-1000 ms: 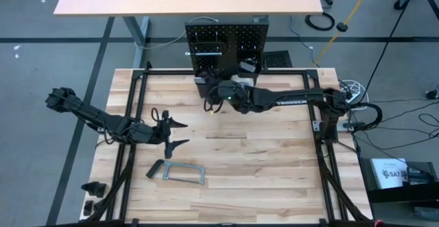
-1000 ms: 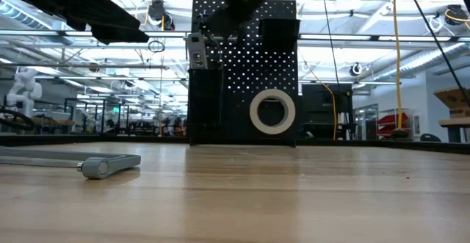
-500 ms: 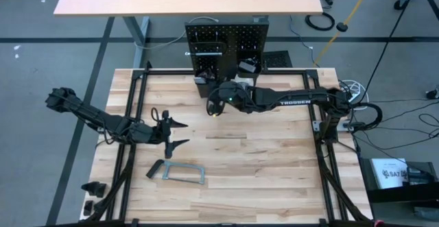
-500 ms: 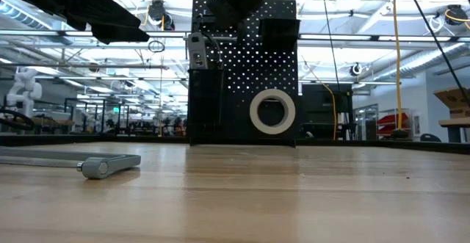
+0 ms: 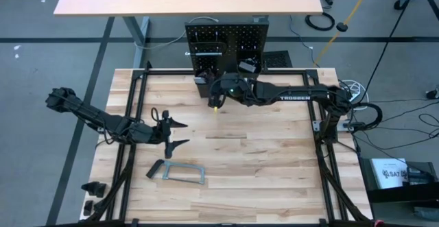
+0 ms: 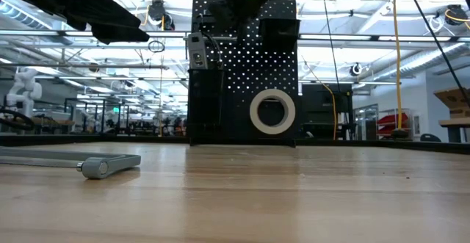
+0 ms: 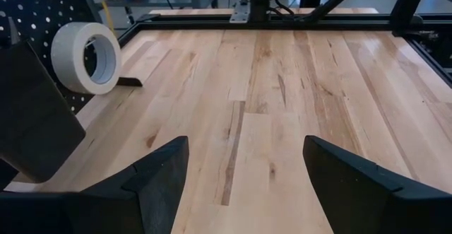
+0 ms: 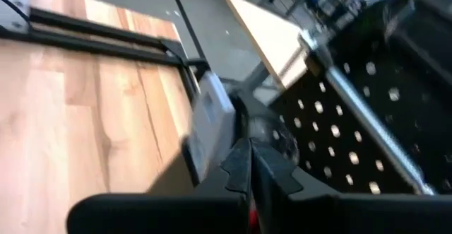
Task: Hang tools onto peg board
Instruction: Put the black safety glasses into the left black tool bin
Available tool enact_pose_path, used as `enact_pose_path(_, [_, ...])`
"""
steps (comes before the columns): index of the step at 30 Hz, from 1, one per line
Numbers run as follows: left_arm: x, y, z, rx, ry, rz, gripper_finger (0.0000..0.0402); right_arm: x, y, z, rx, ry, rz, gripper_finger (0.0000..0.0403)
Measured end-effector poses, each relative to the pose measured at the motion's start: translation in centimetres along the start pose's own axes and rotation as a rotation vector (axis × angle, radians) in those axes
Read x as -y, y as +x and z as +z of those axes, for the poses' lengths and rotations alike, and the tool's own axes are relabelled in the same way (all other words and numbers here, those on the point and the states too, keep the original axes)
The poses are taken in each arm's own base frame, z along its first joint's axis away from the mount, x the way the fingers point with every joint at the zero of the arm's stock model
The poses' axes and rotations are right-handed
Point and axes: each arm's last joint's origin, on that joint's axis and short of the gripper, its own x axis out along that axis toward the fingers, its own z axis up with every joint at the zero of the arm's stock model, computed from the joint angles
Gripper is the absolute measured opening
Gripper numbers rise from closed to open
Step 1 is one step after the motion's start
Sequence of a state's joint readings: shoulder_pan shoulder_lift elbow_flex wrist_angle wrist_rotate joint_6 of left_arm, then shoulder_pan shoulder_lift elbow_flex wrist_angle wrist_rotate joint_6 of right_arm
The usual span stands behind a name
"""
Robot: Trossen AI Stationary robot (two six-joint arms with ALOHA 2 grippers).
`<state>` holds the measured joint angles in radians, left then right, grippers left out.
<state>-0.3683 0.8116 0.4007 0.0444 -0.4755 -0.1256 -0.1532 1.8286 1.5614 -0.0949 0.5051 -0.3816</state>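
High view
Peg board (image 5: 226, 38): stands upright at the far edge of the table (image 5: 274, 165), black and perforated.
Right gripper (image 5: 215, 101): reaches in from the right arm, just in front of the peg board's lower left part; fingers pressed together, nothing seen between them.
Left gripper (image 5: 180, 134): over the left half of the table, well apart from the peg board; fingers spread wide, empty.
Hacksaw (image 5: 176, 171): grey, flat on the wood near the front left, just in front of the left gripper.

Low view
Peg board (image 6: 246, 74): fills the middle, facing the camera.
Tape roll (image 6: 272, 111): white, upright against the lower part of the board.
Level (image 6: 197, 51): small silver piece at the upper left of the board.
Hacksaw: lies on the tabletop at the left, well apart from the board.
Right gripper: comes down from above in front of the board's top; tips hard to make out here.

Left wrist view
Left gripper (image 7: 246, 174): both dark fingers wide apart over bare wood.
Tape roll (image 7: 87, 56): stands on edge beside the perforated panel.

Right wrist view
Right gripper (image 8: 251, 169): fingers meet in a closed point, close to the peg board (image 8: 353, 107) and a silvery tool (image 8: 210, 124) on it.
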Motion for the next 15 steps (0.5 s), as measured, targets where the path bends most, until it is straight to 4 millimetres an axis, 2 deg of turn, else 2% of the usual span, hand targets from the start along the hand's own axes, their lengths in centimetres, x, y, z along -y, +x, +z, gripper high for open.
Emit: enact_pose_path(15, [0.0,0.0,0.0,0.0,0.0,0.0,0.0283,0.54,0.44,0.37,0.064,-0.008,-0.008,0.0])
